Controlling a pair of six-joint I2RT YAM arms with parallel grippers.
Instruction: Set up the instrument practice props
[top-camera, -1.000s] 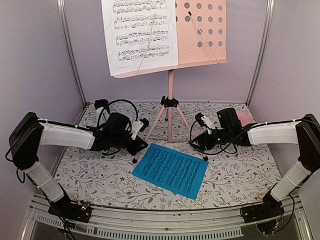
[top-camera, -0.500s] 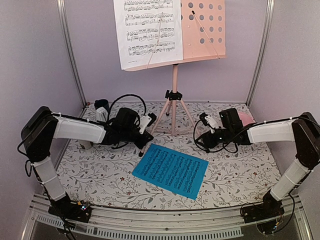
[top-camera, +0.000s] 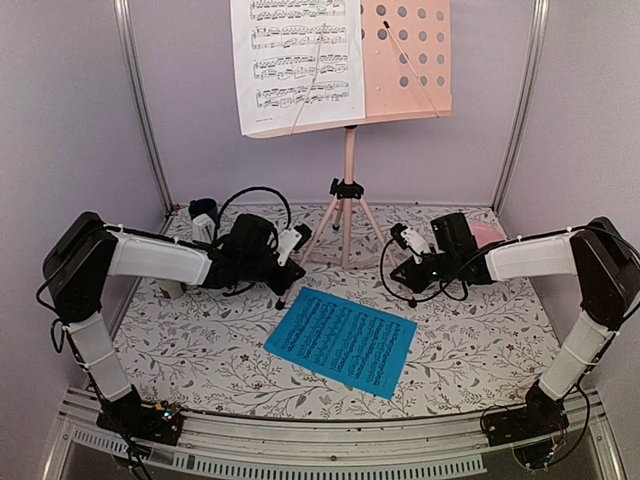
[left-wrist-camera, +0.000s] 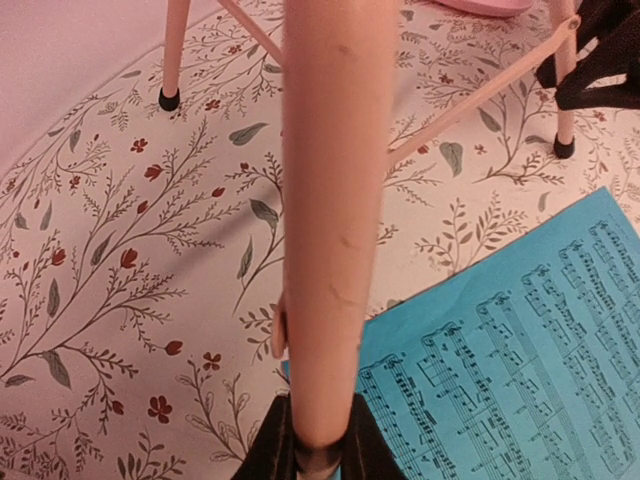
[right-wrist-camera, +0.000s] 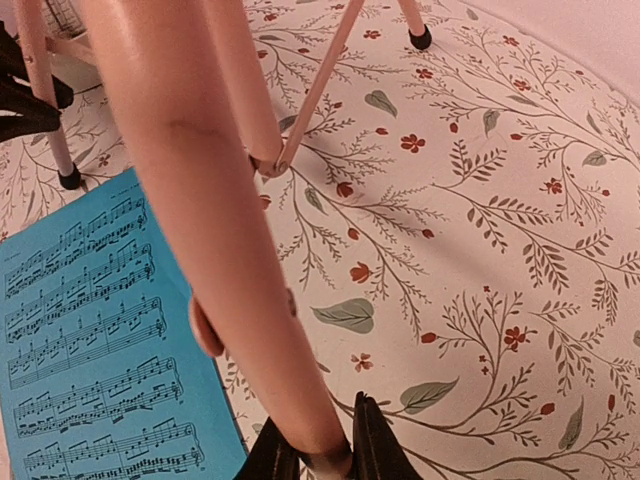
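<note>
The pink tripod music stand stands upright at the back middle. Its perforated desk carries the white sheet of music on its left half. My left gripper is shut on the stand's left front leg. My right gripper is shut on the right front leg. The bright blue sheet lies flat on the table in front of the stand, and shows in the left wrist view and the right wrist view. I cannot make out the metronome for certain.
A dark blue cup stands at the back left behind my left arm, with something white beside it. A pink plate lies at the back right behind my right arm. Metal frame posts flank the back wall. The table has a floral cover.
Over the last second the stand shifted right and toward the back wall, and my left gripper went with its left front leg. In the last half second it has hardly moved.
</note>
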